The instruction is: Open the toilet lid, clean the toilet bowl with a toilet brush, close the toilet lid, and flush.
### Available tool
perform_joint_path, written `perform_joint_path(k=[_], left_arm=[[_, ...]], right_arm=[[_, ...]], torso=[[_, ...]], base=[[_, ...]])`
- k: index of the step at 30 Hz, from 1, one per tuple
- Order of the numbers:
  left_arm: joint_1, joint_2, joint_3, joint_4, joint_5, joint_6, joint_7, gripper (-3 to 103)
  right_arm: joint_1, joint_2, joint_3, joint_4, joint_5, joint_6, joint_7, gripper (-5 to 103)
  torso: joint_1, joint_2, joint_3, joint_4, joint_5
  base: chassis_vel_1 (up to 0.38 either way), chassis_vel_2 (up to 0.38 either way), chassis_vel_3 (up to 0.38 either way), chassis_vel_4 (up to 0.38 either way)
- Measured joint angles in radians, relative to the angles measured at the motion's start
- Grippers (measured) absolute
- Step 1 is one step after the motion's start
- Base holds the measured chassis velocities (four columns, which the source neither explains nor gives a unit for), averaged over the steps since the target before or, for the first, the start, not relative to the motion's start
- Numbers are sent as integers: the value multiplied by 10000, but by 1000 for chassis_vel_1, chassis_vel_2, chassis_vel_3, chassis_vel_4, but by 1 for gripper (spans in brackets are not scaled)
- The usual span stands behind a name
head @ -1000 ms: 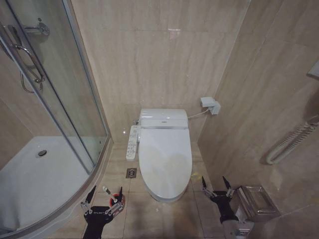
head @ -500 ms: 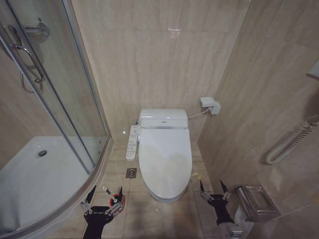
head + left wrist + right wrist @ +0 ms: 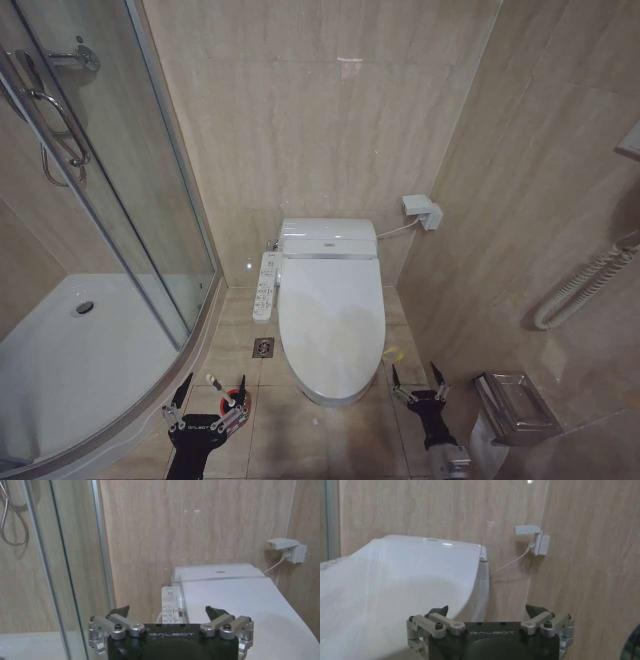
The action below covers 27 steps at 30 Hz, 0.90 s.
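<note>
From above, the toilet lid [image 3: 331,305] lies shut, right gripper [image 3: 420,380] spread empty near its front rim, left gripper [image 3: 208,394] open by the toilet brush [image 3: 226,391] — wrist views show glossy, slippery plastic — best hooked under that rim.

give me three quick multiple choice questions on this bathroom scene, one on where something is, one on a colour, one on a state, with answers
1. Where is the right tool?
A. beside the front right of the toilet
B. inside the shower
C. on the wall socket

2. What colour is the cup holding the toilet brush?
A. blue
B. red
C. green

3. What state is the toilet lid in?
A. raised against the wall
B. removed
C. shut down flat

Answers:
1. A, the head view shows it low by the toilet's front right edge, fingers spread.
2. B, a red rim shows behind the left tool, which is open too.
3. C, its smooth white top covers the whole seat.
</note>
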<state>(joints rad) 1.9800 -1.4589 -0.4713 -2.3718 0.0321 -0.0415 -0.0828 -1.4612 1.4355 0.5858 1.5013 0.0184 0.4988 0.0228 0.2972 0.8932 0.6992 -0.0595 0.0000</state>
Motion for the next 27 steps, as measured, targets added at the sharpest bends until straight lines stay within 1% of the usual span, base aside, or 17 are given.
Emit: perform_joint_path(k=[5, 12, 14, 19, 27], left_arm=[[0, 0, 0, 0, 0, 0, 0, 99], [0, 0, 0, 0, 0, 0, 0, 99], [0, 0, 0, 0, 0, 0, 0, 99], [0, 0, 0, 0, 0, 0, 0, 99], [0, 0, 0, -1, 0, 0, 0, 99]], right_arm=[[251, -37, 11, -429, -115, 238, -27, 100], [604, -38, 44, -1029, -199, 365, -12, 100], [931, -38, 69, -1549, -297, 494, 2, 100], [1366, -40, 30, -2199, -439, 679, 28, 100], [1931, -71, 28, -2768, -646, 764, 128, 100]], torso=[[0, 0, 0, 0, -1], [0, 0, 0, 0, 0], [0, 0, 0, 0, -1], [0, 0, 0, 0, 0], [0, 0, 0, 0, -1]], base=[[0, 0, 0, 0], [0, 0, 0, 0], [0, 0, 0, 0], [0, 0, 0, 0], [0, 0, 0, 0]])
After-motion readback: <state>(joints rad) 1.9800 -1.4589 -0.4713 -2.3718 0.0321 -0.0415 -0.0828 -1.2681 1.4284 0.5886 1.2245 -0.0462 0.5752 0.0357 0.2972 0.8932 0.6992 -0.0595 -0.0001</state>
